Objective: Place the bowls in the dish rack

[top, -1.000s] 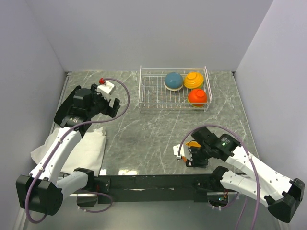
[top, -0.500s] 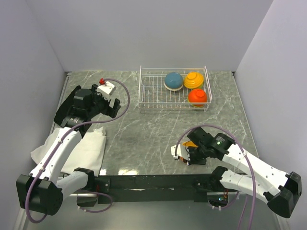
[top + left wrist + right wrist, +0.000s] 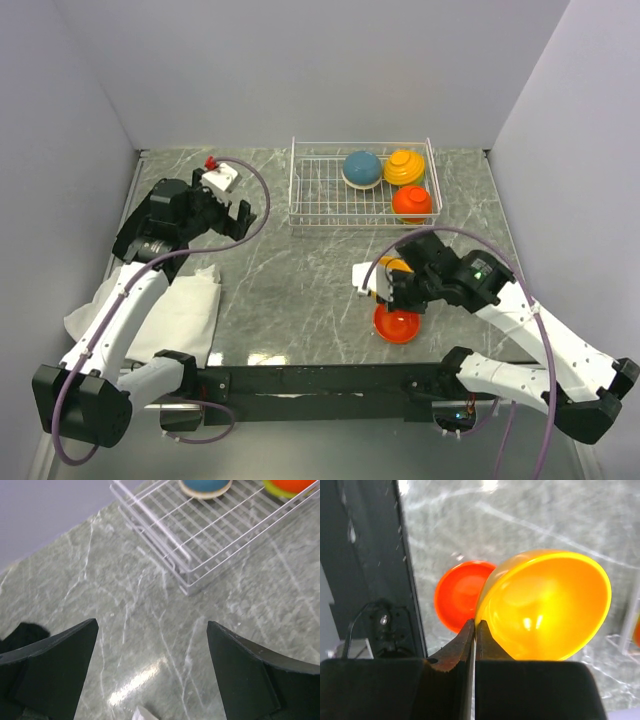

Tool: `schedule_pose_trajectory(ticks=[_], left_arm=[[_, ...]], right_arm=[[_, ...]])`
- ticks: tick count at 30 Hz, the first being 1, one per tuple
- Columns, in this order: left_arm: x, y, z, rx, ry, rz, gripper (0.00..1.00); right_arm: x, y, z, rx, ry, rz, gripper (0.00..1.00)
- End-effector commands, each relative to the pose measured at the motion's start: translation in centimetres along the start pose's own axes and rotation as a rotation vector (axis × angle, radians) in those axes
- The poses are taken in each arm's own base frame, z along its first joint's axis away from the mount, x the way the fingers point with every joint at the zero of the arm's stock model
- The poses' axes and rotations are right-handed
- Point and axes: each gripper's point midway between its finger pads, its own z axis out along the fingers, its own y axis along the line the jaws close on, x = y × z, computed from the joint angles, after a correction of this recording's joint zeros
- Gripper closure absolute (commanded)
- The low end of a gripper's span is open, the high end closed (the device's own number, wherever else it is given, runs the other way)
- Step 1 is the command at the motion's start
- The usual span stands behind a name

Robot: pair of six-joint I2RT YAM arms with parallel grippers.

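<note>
Right gripper [image 3: 475, 630] is pressed together on the rim of an orange bowl [image 3: 545, 605], pinching it tilted above the table [image 3: 300, 290], near the front edge. A red-orange bowl [image 3: 397, 324] sits on the table just below it, not yet picked up.

In the rack [image 3: 320, 190], at the back of the table, I count three bowls upside down at its right end: a teal one [image 3: 362, 168], a yellow one [image 3: 404, 166] and a red one [image 3: 412, 202]. So I judge the job about half done, with my bowl and the one beneath it left.

Left gripper [image 3: 151, 627] hangs spread wide and empty, left of the rack. A cloth [image 3: 185, 310] lies well to the left. The rack's near wall must be cleared; its left half is free.
</note>
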Motion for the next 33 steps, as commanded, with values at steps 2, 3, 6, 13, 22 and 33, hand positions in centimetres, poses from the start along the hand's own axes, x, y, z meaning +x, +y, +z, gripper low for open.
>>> schedule_pose_trajectory(ticks=[2, 3, 6, 13, 22, 33], left_arm=[[-5.2, -1.2, 0.2, 0.1, -0.145, -0.034, 0.03], [-5.2, -1.5, 0.6, 0.118, -0.143, -0.071, 0.03], [-6.3, -2.0, 1.6, 0.178, -0.167, -0.106, 0.05], [-11.9, -0.8, 6.8, 0.219, -0.178, 0.001, 0.08], [-11.7, -0.8, 16.5, 0.276, -0.097, 0.047, 0.09], [-6.2, -2.6, 22.6, 0.318, 0.013, 0.04, 0.22]], right_arm=[[-5.5, -5.7, -4.1, 0.181, -0.196, 0.115, 1.0], [-6.2, -6.4, -4.3, 0.189, -0.236, 0.146, 1.0], [-9.0, -9.8, -4.4, 0.197, -0.383, 0.299, 1.0], [-13.6, -21.7, -6.9, 0.123, -0.771, 0.659, 1.0], [-13.6, -32.3, -4.1, -0.309, -1.025, 1.015, 1.0], [-10.5, -34.6, 3.4, -0.438, -0.948, 1.165, 1.0]])
